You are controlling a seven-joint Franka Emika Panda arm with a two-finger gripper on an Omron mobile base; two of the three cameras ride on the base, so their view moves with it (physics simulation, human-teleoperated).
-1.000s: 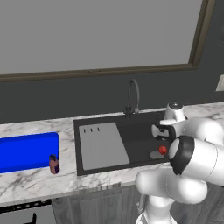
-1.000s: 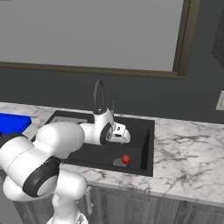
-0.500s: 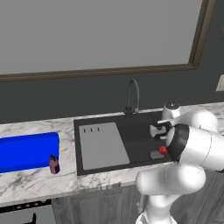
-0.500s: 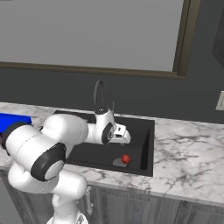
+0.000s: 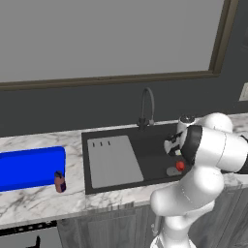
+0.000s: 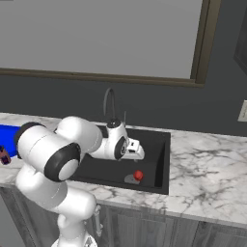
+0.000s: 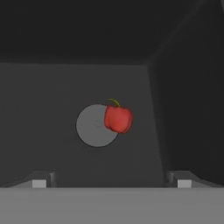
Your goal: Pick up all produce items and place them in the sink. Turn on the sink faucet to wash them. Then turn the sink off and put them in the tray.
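Your gripper [image 7: 111, 183] hangs wide apart and empty above the sink [image 6: 161, 161]; the red fruit [image 7: 118, 118] lies at the drain's [image 7: 94, 126] edge (ready for washing).

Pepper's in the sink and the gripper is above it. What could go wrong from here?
1. The red pepper is small and rounded, lying partly over the drain; it may roll if the open gripper closes off-centre.
2. It lies near the sink's corner, so a finger might catch the wall.
3. The faucet stands just behind the arm; lifting out could clip it.
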